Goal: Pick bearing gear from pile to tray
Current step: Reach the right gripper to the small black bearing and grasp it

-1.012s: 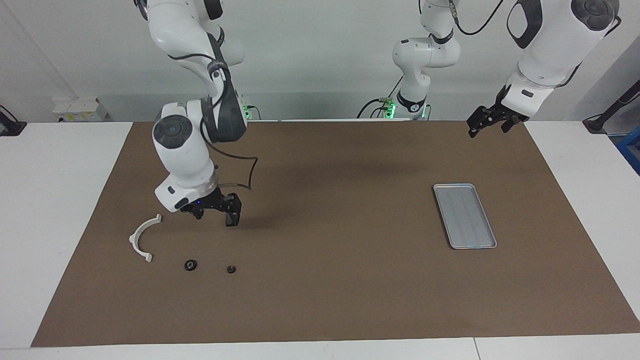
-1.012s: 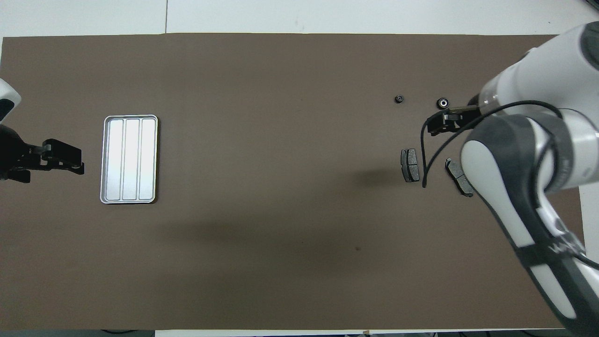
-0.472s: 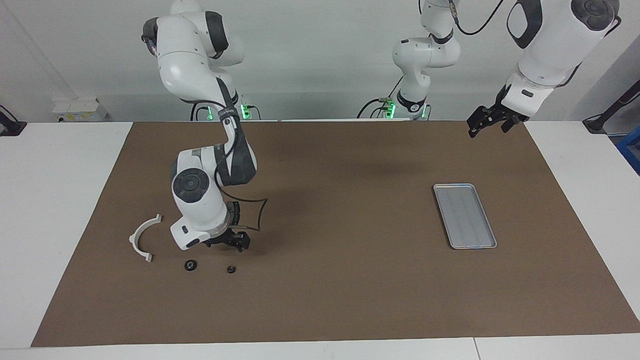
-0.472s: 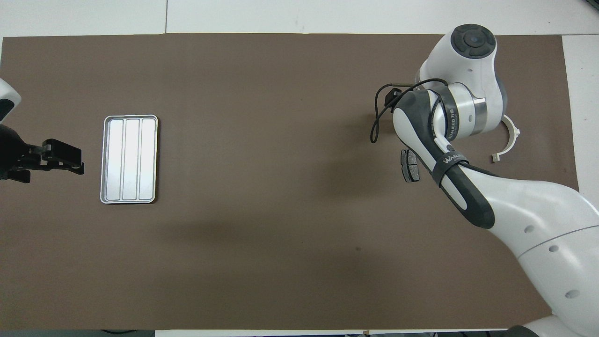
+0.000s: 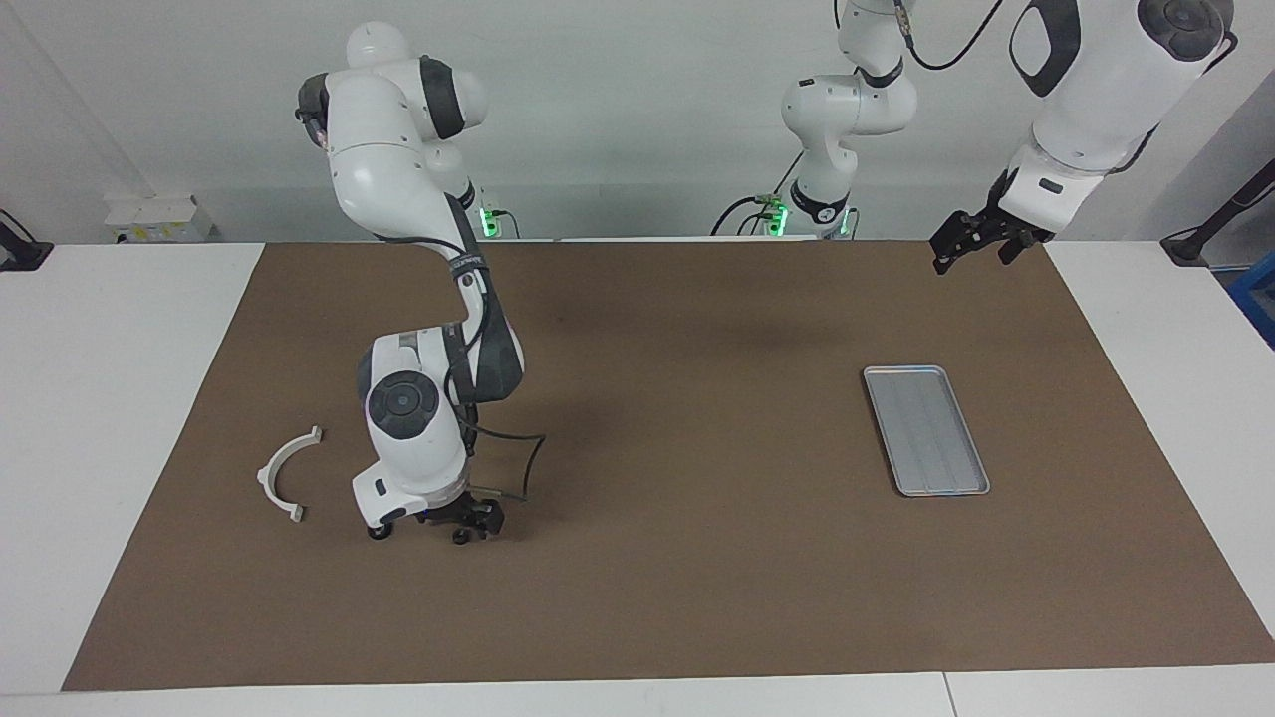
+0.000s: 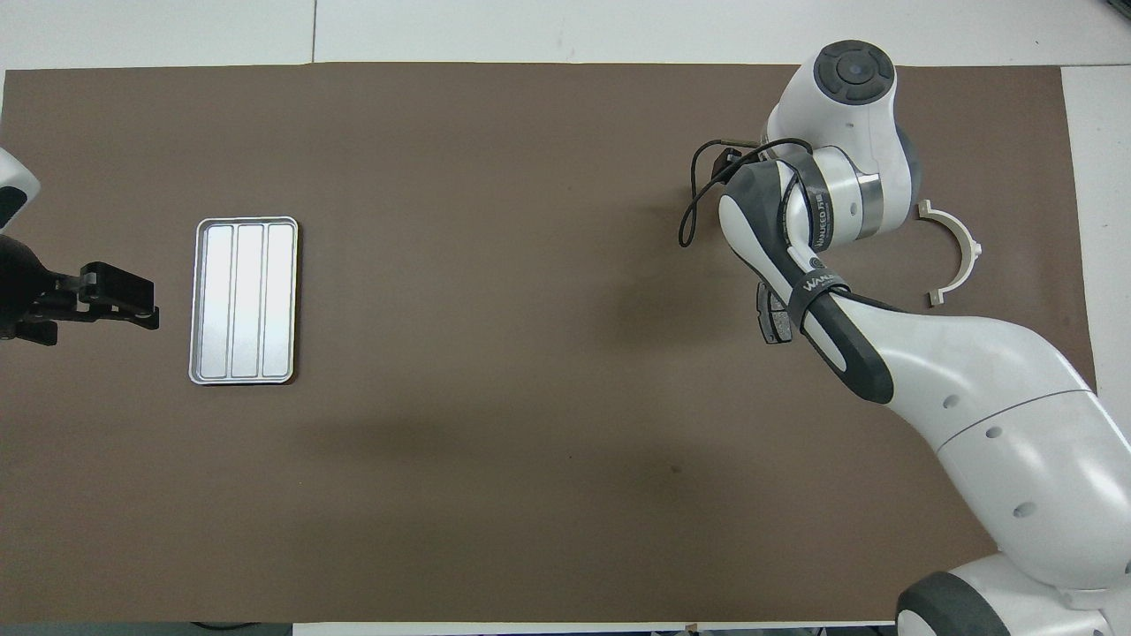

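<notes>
Brown-matted table: right gripper [image 5: 466, 520], finger gap unreadable, sits low directly over a small black round piece [image 5: 460, 538], tray [image 5: 925, 429] well apart.

"WANREO" strap on right arm [image 6: 817, 283]

A: What do we record for the right gripper [image 5: 463, 525]?

B: Over the last second we see it descend from mid-air in the left-centre of the facing frame to mat level at lower left. It now sits on the small black piece [image 5: 460, 537]. A second black piece [image 5: 378, 532] shows only partly beneath the wrist.

A: And overhead?

B: The right arm [image 6: 839, 159] has swung toward the left, uncovering the white bracket [image 6: 959, 252] and partly covering one brake pad [image 6: 767, 314].
</notes>
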Robot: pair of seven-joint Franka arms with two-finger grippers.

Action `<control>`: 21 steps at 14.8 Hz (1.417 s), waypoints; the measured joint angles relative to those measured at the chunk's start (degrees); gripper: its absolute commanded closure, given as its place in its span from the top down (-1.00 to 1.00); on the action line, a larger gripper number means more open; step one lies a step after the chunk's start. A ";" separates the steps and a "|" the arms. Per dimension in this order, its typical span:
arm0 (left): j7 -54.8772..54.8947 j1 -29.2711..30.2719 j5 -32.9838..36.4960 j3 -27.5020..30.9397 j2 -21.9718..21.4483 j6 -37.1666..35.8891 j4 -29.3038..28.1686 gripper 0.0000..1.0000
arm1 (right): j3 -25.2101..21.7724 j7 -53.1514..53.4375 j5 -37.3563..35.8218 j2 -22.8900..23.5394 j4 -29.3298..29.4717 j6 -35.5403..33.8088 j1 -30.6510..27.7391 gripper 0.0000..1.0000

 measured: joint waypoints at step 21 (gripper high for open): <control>0.00 0.00 0.00 0.00 0.00 0.00 0.00 1.00 | 0.00 3.86 0.15 0.91 1.46 0.50 -1.00 -1.00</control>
